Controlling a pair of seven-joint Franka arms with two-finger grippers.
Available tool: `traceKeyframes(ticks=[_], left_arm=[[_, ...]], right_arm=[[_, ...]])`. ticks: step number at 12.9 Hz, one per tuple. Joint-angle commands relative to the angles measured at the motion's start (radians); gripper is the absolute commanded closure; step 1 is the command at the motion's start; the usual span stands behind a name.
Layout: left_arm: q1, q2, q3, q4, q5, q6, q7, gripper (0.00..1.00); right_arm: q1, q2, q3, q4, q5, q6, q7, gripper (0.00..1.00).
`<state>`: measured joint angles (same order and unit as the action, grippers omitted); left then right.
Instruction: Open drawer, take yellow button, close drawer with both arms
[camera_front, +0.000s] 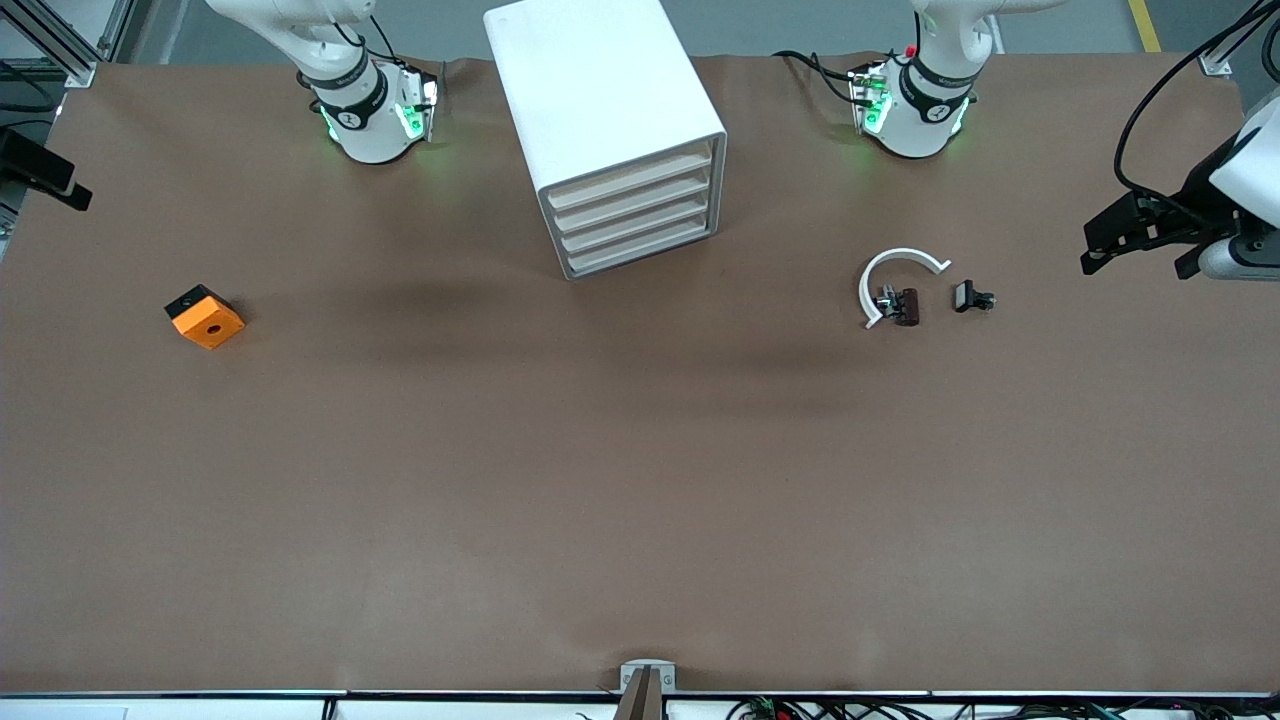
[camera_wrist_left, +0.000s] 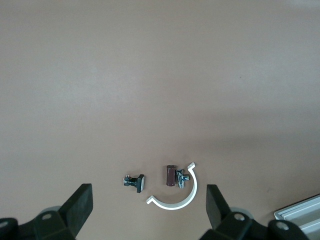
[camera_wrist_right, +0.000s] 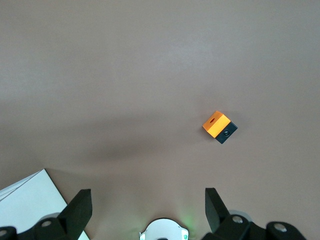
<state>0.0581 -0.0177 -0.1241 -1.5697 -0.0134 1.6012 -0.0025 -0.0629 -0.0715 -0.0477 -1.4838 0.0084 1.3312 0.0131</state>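
High over the left arm's end of the table, the left gripper (camera_wrist_left: 147, 200) hangs with its fingers spread wide and nothing between them. The right gripper (camera_wrist_right: 147, 200) hangs the same way over the right arm's end, wide open and empty. Neither is near the work yet.

Between the two arm bases stands the white four-drawer cabinet (camera_front: 610, 130), skewed on the brown table (camera_front: 640, 480), with its drawer fronts (camera_front: 635, 215) turned toward the front camera. All four drawers look shut. The button is not visible anywhere, so it is presumably inside one of them; which one cannot be told.

The likely troubles:
- The fronts show only thin lips and no handles, so a finger may slip off the edge.
- The cabinet looks light and could slide or turn if one arm pulls while the other does not brace it.
- The orange block (camera_front: 205, 316) with its round hole, toward the right arm's end, shares the button's colour and could be taken for it.

Toward the left arm's end lie a white C-shaped clip (camera_front: 900, 262), a small brown part (camera_front: 908, 306) touching it, and a black clip-like part (camera_front: 970, 297) just beside them. None of these blocks the drawer fronts.
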Motion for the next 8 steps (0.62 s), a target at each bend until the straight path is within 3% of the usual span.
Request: traceKeyframes(ticks=[1,6,8], left_arm=[[0.003,-0.001,-0.005,0.014,0.023,0.008,0.015,0.0],[-0.003,0.001,-0.006,0.008,0.012,0.008,0.05,0.0],[-0.009,0.007,-0.012,0.004,0.007,0.005,0.053,0.0]], right_arm=[[-0.011,-0.051,0.008,-0.058,0.013,0.023,-0.019,0.0],[-0.026,-0.054,-0.004,-0.024,0.01,0.017,-0.056,0.0],[-0.029,-0.054,-0.043,-0.009,0.011,-0.015,-0.102,0.0]])
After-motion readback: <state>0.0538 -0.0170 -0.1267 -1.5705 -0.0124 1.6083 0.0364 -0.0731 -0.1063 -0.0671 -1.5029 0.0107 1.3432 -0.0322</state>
